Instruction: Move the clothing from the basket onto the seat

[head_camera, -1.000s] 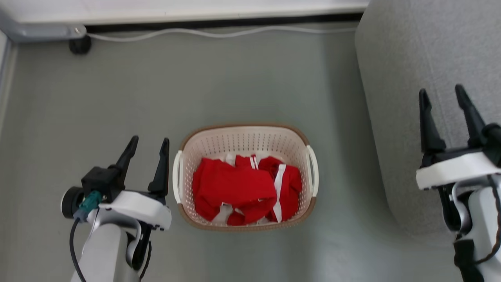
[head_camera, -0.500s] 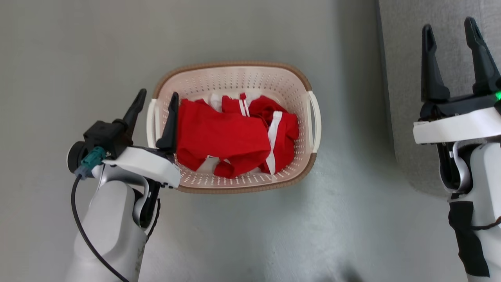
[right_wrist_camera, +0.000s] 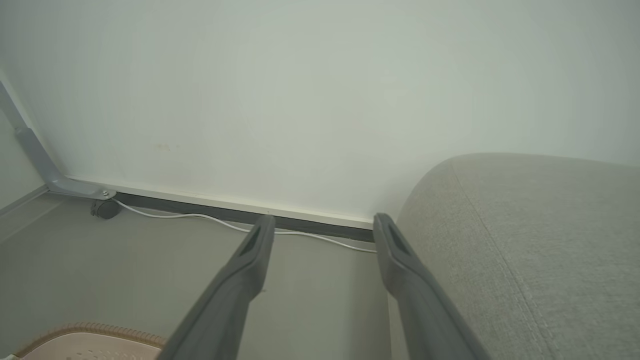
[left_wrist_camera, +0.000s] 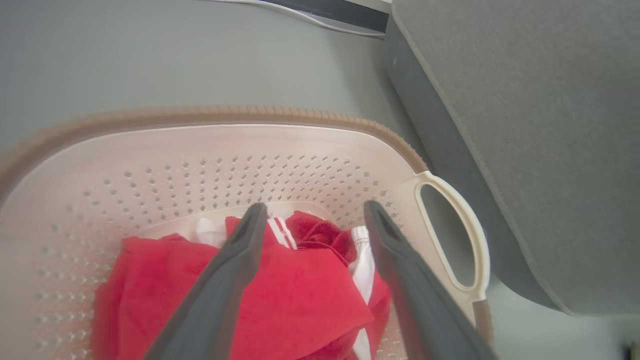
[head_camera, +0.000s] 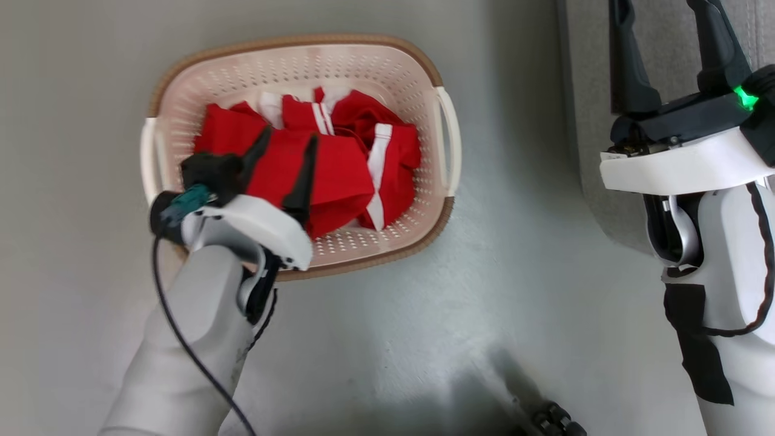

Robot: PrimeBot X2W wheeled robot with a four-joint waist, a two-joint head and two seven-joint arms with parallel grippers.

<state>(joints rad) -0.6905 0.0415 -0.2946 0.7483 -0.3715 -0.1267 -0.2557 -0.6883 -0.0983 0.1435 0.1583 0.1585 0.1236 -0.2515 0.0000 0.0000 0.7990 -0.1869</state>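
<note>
The cream basket (head_camera: 290,43) with a brown rim stands on the grey floor, and red clothing (head_camera: 345,175) with white stripes is piled inside it. My left gripper (head_camera: 289,138) hangs open over the left part of the pile, nothing between its fingers. In the left wrist view the open left gripper (left_wrist_camera: 312,210) points down at the clothing (left_wrist_camera: 300,295) inside the perforated basket wall (left_wrist_camera: 200,170). The grey seat (head_camera: 581,91) lies right of the basket. My right gripper (head_camera: 663,6) is open and empty above the seat's edge. The right gripper (right_wrist_camera: 325,222) points past the seat (right_wrist_camera: 525,240) toward the wall.
A white cable (right_wrist_camera: 200,216) runs along the baseboard, and a grey metal leg with a dark caster (right_wrist_camera: 102,207) stands at the far left. A small dark object (head_camera: 554,421) lies on the floor near my base. The basket's corner (right_wrist_camera: 90,340) shows low in the right wrist view.
The head camera has tilted down and shifted. My left gripper has moved from beside the basket's left handle to above the clothing inside it. Both grippers stayed open.
</note>
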